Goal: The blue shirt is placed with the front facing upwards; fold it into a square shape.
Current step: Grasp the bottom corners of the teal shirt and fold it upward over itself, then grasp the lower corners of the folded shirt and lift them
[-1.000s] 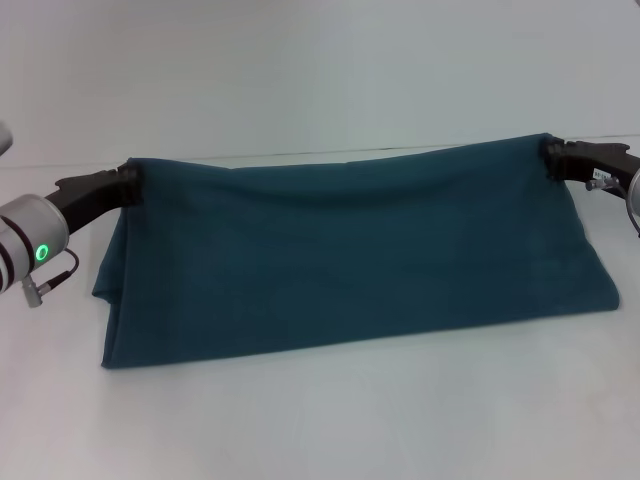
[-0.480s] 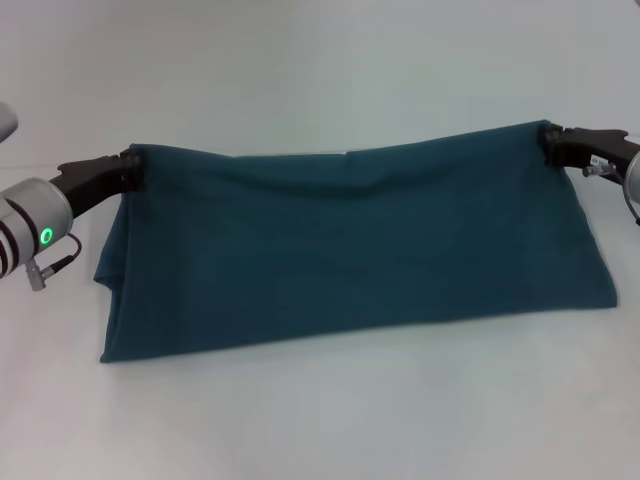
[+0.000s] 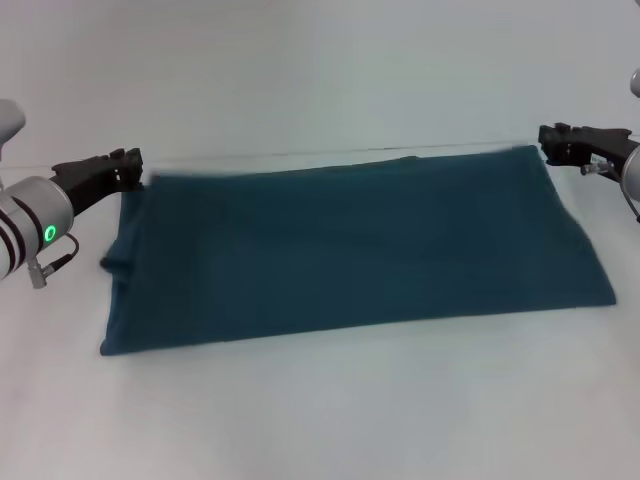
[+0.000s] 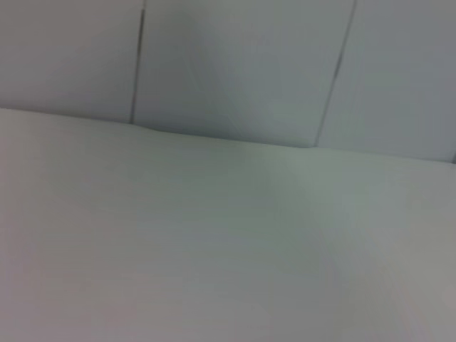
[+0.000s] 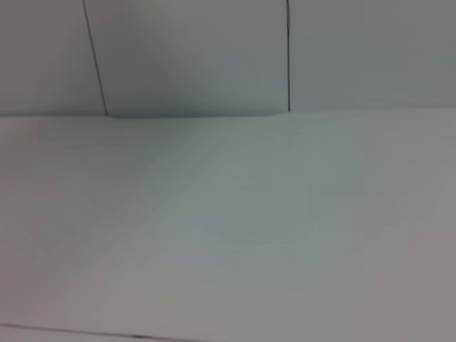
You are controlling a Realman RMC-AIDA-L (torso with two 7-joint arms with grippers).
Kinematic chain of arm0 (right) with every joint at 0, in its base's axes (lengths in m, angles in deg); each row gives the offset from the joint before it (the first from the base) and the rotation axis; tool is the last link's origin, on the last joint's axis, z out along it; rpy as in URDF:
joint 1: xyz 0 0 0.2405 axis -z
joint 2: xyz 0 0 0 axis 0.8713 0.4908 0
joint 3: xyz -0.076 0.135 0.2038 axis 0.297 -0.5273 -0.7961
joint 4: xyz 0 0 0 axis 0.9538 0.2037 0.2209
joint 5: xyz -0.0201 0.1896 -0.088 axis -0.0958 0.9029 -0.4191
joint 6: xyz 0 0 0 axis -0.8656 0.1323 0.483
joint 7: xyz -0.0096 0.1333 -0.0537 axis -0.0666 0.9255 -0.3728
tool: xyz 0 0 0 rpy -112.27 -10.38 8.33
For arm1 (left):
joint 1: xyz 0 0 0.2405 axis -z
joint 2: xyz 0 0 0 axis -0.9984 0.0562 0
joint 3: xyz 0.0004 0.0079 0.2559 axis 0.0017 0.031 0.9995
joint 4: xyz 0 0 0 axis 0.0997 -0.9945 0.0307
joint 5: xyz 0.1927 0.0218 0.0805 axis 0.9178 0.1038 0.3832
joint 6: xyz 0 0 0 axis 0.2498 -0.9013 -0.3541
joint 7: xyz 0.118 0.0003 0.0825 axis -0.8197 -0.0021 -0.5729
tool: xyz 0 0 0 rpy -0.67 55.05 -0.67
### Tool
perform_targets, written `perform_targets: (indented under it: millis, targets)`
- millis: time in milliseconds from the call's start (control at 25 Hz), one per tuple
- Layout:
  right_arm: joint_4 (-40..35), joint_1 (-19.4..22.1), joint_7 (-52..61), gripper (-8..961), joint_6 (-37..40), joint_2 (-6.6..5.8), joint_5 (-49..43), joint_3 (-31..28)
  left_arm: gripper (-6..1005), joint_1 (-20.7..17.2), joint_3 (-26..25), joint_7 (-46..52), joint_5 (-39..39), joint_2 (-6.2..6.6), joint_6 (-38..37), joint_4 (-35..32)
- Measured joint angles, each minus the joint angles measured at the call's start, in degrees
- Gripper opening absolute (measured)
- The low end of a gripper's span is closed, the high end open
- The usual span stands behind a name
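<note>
The blue shirt [image 3: 350,250] lies on the white table [image 3: 330,410] as a wide folded band with plain fabric up; no lettering or label shows. My left gripper [image 3: 132,167] hovers just off the band's far left corner, jaws apart and empty. My right gripper [image 3: 547,143] hovers just off the far right corner, jaws apart and empty. The far edge of the cloth near the left gripper looks blurred. Both wrist views show only bare table and wall.
The table's far edge [image 3: 320,152] meets a pale panelled wall [image 4: 235,64] well behind the shirt. Bare white table surface lies in front of the shirt.
Both grippers have let go of the shirt's far corners. The lifted far edge has dropped down flat onto the table, and the grippers stay just outside the corners.
</note>
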Motion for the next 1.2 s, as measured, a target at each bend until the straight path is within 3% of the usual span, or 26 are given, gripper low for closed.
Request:
perform_targets:
  millis: [80,320,520,600,720,880,960,1120,1200]
  targets:
    - [0.2,-0.2,-0.2,199,-1.8,0.07,0.3,0.0,122,0.1,0.0,-0.4,-0.9,-0.25,1.0,0.0]
    - [0.4,-0.3,-0.3,204,-3.2,0.16,1.3,0.2,349,-0.1,0.0,-3.2,-3.4,-0.51,1.5,0.3]
    - [0.3,-0.1,-0.1,446,-2.8,0.14,2.6,0.5,438,-0.3,0.0,-2.3,-3.6,-0.27,1.4,0.7]
    - [0.0,0.1,0.3,591,-1.6,0.00,2.8,0.6,474,-0.3,0.4,-0.3,-3.4,0.01,0.8,0.6]
    - [-0.7,0.7,0.5,739,1.3,-0.27,2.8,0.8,527,-1.0,3.7,4.9,-3.4,0.65,-1.5,-0.2]
    - [-3.1,2.5,2.2,888,5.4,-0.04,2.8,1.0,671,-3.4,5.3,7.5,-6.9,0.26,-8.4,-3.6]
    - [-4.0,3.6,3.2,912,8.0,0.00,2.7,1.8,755,-4.7,6.2,9.7,-7.7,0.43,-12.8,-4.7]
    - [-7.2,7.1,7.1,947,16.3,-0.43,2.4,6.2,752,-7.1,10.0,17.2,-7.6,2.52,-23.1,-5.9]
    - [-9.8,9.0,9.7,947,20.0,-0.47,2.3,9.0,751,-8.3,10.5,18.6,-7.4,2.87,-27.5,-7.1]
